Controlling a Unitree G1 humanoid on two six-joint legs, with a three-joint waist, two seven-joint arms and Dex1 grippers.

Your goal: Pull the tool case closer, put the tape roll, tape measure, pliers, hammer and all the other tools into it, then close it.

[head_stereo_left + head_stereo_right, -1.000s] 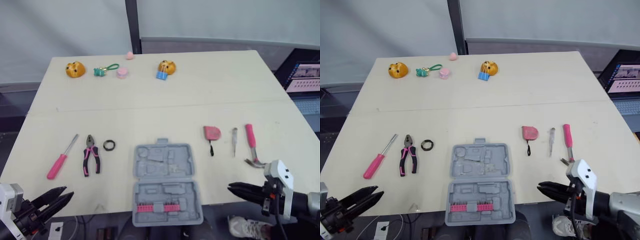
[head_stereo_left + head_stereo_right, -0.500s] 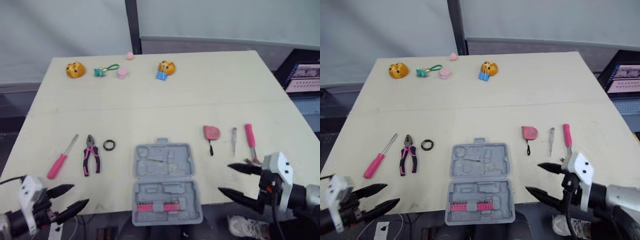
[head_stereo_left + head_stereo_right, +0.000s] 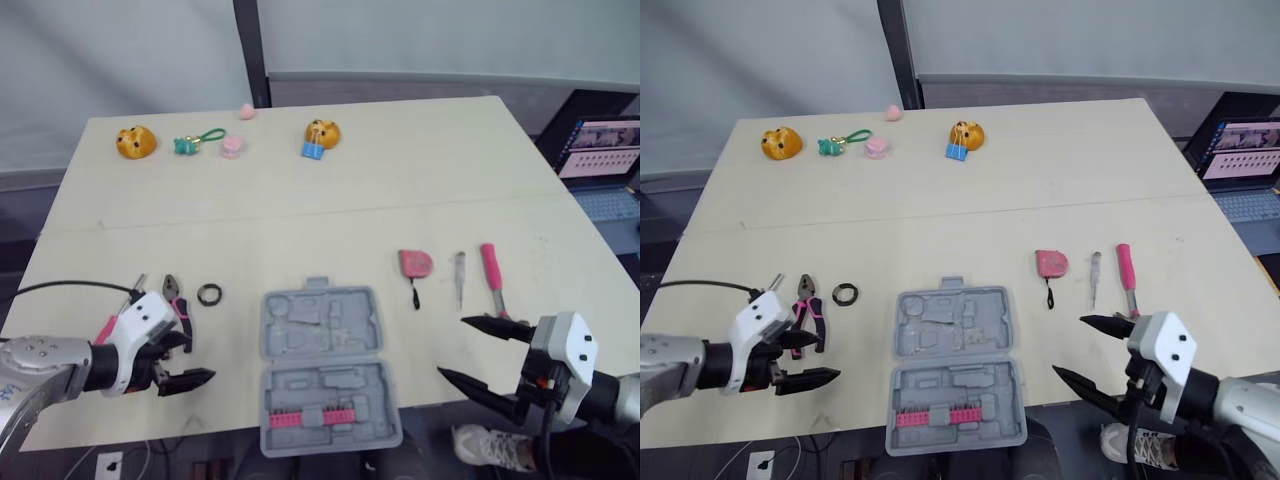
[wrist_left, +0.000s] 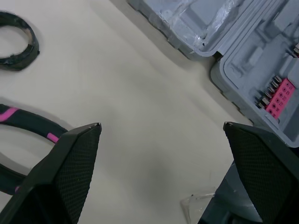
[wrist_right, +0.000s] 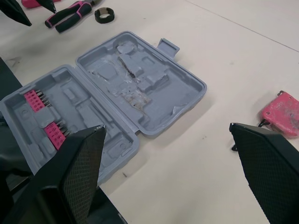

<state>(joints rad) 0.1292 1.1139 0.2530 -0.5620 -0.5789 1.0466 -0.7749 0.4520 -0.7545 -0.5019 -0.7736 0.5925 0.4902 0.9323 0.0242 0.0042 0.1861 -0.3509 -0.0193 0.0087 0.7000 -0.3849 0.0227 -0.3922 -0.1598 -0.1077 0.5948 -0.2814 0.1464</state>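
Left claw (image 3: 190, 358): fingers spread wide, holding nothing, low over the front left of the counter (image 3: 350, 200). One finger lies just beside the pliers' handles; the other points toward the tool case.

Right claw (image 3: 452, 346): fingers spread wide, empty, at the front right edge of the counter, near the case's right side.

Tool case (image 3: 325, 365): grey plastic, lying open and flat at centre front. The handle side faces away from the robot. The near half reaches the counter's front edge and carries a row of pink bit holders (image 3: 310, 415).

Pliers (image 3: 808, 318): pink-and-black handles, left of the case, partly behind the left claw.

Tape roll (image 3: 208, 294): black ring, between pliers and case, touching neither.

Screwdriver (image 3: 106, 328): pink handle, left of the pliers, mostly hidden by the left claw.

Tape measure (image 3: 415, 263): pink, right of the case.

Slim metal tool (image 3: 459, 278): type unclear, between tape measure and hammer.

Hammer (image 3: 490, 272): pink handle, with its head near the right claw's farther finger.

Far edge: two orange toys (image 3: 132, 142) (image 3: 322, 132), a teal keyring (image 3: 190, 142) and a small round pink item (image 3: 231, 147).

Laptop (image 3: 600, 150): off the counter, to the right.
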